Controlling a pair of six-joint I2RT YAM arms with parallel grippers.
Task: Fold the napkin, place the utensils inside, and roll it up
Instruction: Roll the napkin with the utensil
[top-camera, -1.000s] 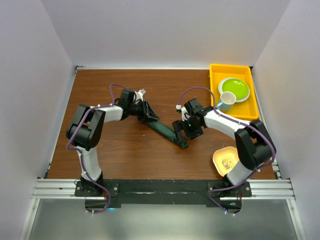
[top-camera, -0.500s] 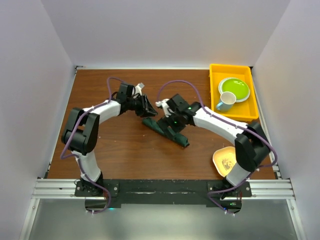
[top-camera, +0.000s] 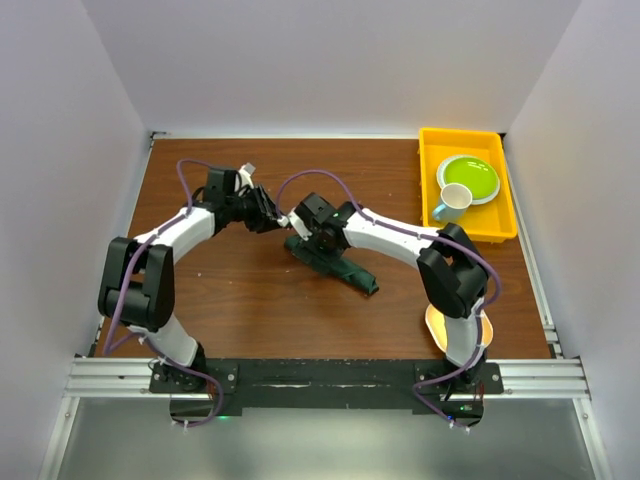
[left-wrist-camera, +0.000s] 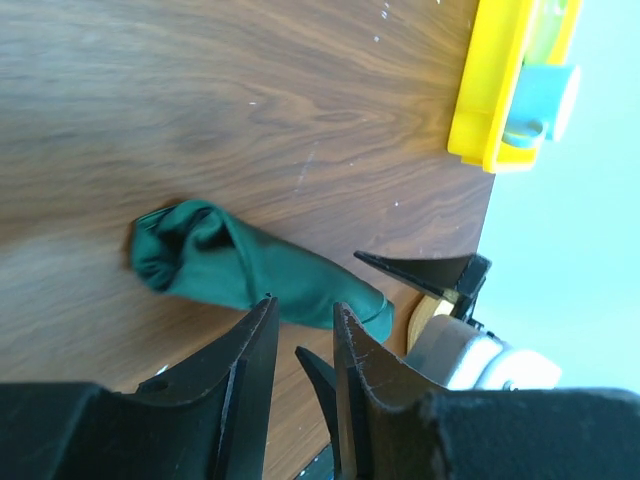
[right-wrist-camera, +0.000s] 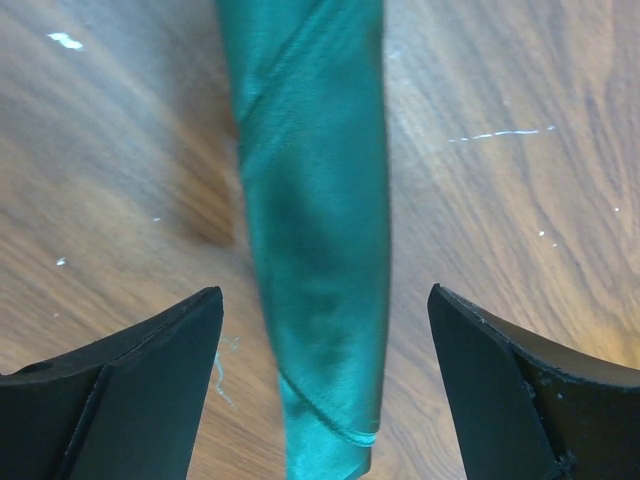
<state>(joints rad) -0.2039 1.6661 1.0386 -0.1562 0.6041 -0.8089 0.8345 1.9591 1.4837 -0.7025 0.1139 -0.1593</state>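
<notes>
The napkin (top-camera: 332, 264) lies rolled into a dark green tube, slanting across the middle of the table. It also shows in the left wrist view (left-wrist-camera: 235, 268) and the right wrist view (right-wrist-camera: 315, 230). No spoon shows in any view. My right gripper (top-camera: 306, 228) is open wide and hangs over the roll's far left end, its jaws on either side of the cloth (right-wrist-camera: 325, 293) without touching it. My left gripper (top-camera: 272, 216) is just left of that end, clear of the cloth. Its jaws (left-wrist-camera: 303, 335) stand a narrow gap apart with nothing between them.
A yellow tray (top-camera: 427, 160) at the back right holds a green plate (top-camera: 468, 177) and a pale blue cup (top-camera: 455, 203). A beige bowl (top-camera: 447, 320) sits at the front right, partly behind the right arm. White walls close the table's sides.
My right gripper has moved left along the roll, from its near right end to its far left end. My left gripper has drawn back left off the cloth and its jaws are about as far apart as before.
</notes>
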